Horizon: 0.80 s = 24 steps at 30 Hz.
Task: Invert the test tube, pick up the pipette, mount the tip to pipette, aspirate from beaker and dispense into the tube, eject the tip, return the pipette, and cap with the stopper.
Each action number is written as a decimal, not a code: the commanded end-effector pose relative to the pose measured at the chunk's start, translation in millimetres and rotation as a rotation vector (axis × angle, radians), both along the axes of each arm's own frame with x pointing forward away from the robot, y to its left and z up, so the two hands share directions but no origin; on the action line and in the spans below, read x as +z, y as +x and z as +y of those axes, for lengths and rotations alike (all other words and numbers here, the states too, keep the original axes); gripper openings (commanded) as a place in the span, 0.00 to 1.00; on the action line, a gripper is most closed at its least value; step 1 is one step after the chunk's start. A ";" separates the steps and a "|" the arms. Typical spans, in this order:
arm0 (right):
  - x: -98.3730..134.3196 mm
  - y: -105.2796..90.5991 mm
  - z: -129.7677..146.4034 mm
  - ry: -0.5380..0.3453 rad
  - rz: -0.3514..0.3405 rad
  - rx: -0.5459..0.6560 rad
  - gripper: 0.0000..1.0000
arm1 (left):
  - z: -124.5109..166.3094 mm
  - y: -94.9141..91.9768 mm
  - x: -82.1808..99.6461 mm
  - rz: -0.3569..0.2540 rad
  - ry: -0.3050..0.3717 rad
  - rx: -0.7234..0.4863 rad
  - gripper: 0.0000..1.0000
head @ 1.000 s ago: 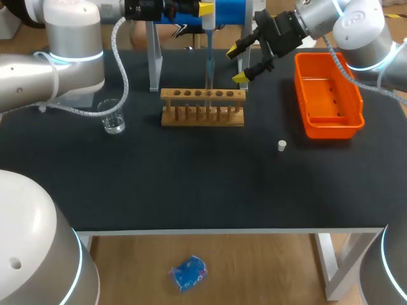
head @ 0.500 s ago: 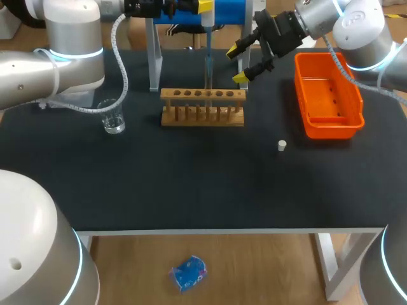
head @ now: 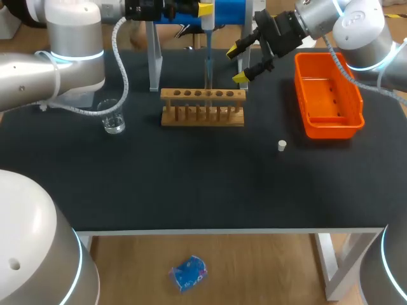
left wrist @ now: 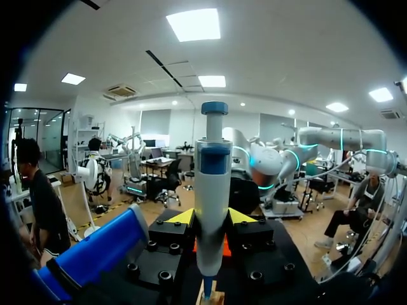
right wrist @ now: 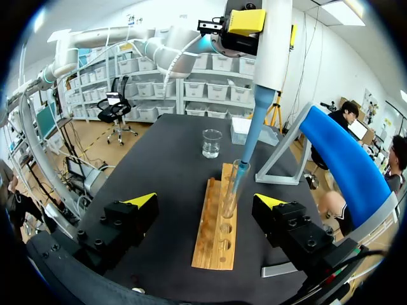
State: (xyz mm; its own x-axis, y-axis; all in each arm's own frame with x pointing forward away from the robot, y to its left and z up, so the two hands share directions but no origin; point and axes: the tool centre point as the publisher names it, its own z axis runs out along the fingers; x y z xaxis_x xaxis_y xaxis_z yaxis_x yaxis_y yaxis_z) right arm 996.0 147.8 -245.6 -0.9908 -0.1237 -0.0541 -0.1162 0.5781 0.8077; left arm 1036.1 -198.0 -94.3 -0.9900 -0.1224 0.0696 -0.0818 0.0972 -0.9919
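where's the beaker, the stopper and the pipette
beaker (head: 114,119): head view, on its glass wall
stopper (head: 282,146): head view, on its white top
pipette (left wrist: 212,216): left wrist view, on its white barrel

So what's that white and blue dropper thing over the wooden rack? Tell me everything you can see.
The white plastic pipette hangs upright, a blue plunger button on top and a tapering blue tip below. The left arm's jaws clamp its barrel from both sides. Its tip dips into a clear glass test tube standing in the wooden rack.
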 end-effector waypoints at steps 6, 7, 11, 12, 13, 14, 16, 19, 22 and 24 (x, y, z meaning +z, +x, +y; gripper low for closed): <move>0.3 0.4 -0.6 -0.002 0.000 0.002 1.00 | -0.4 1.9 -2.8 0.003 -0.004 -0.006 0.00; 0.3 0.4 -0.6 -0.002 0.000 0.002 1.00 | -0.5 1.8 -3.0 0.003 -0.004 -0.006 0.00; 0.3 0.4 -0.6 -0.002 0.000 0.002 1.00 | -0.6 1.0 -4.8 0.008 -0.006 -0.005 0.00; 0.3 0.4 -0.6 -0.002 0.000 0.002 1.00 | -0.5 0.9 -5.1 0.009 -0.007 -0.005 0.00; 0.3 0.4 -0.6 -0.002 0.000 0.002 1.00 | -0.5 0.7 -5.5 0.010 -0.007 -0.004 0.00; 0.3 0.4 -0.6 -0.002 0.000 0.002 1.00 | -0.5 0.5 -5.7 0.011 -0.007 -0.004 0.00; 0.3 0.4 -0.6 -0.002 0.000 0.002 1.00 | -0.6 0.0 -6.2 0.012 -0.008 -0.004 0.00; 0.3 0.4 -0.6 -0.002 0.000 0.002 1.00 | -1.1 -0.8 -6.8 0.014 -0.009 -0.004 0.00; 0.3 0.4 -0.6 -0.002 0.000 0.002 1.00 | -1.1 -1.2 -6.8 0.015 -0.008 -0.004 0.00; 0.3 0.4 -0.6 -0.002 0.000 0.002 1.00 | -1.2 -1.6 -6.7 0.015 -0.007 -0.004 0.00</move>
